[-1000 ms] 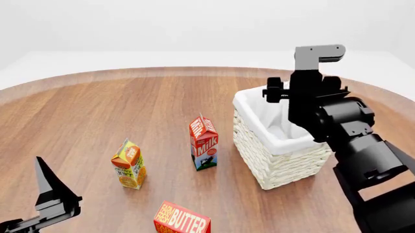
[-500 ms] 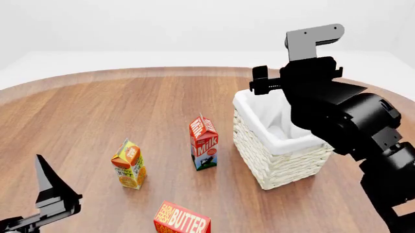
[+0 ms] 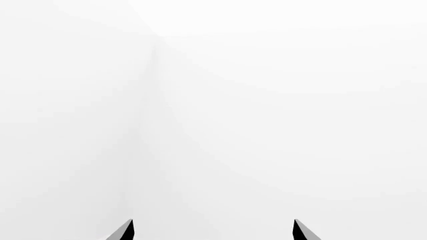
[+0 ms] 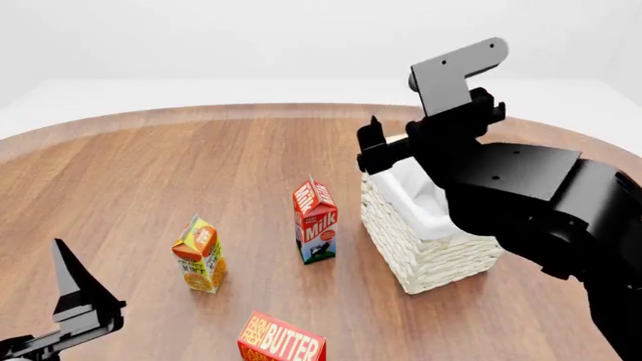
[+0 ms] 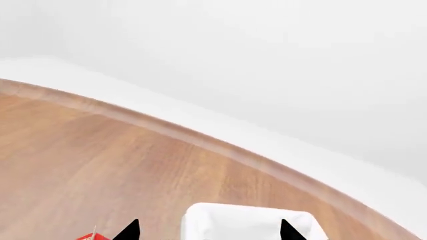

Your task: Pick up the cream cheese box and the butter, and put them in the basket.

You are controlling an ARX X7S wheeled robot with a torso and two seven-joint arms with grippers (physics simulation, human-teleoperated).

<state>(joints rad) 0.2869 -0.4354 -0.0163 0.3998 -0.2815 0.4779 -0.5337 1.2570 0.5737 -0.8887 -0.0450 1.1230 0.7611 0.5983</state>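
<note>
The butter (image 4: 283, 342), a red-orange box with white lettering, lies at the near edge of the wooden table. The basket (image 4: 422, 252), cream wicker with a white liner, stands to the right. My right gripper (image 4: 369, 143) is open and empty, hovering above the basket's far-left corner. In the right wrist view its fingertips (image 5: 130, 231) frame the basket's liner (image 5: 247, 222). My left gripper (image 4: 75, 289) is low at the near left, open and empty; its wrist view shows its fingertips (image 3: 127, 231) against plain white. The cream cheese box is not in view.
A red-and-white milk carton (image 4: 315, 220) stands just left of the basket; its red top shows in the right wrist view (image 5: 90, 236). An orange juice carton (image 4: 200, 254) stands further left. The round table's far edge (image 4: 251, 109) curves behind them.
My right arm has swung left over the basket, so the gripper went from above the basket's middle to its far-left corner. The left arm and the objects have not moved.
</note>
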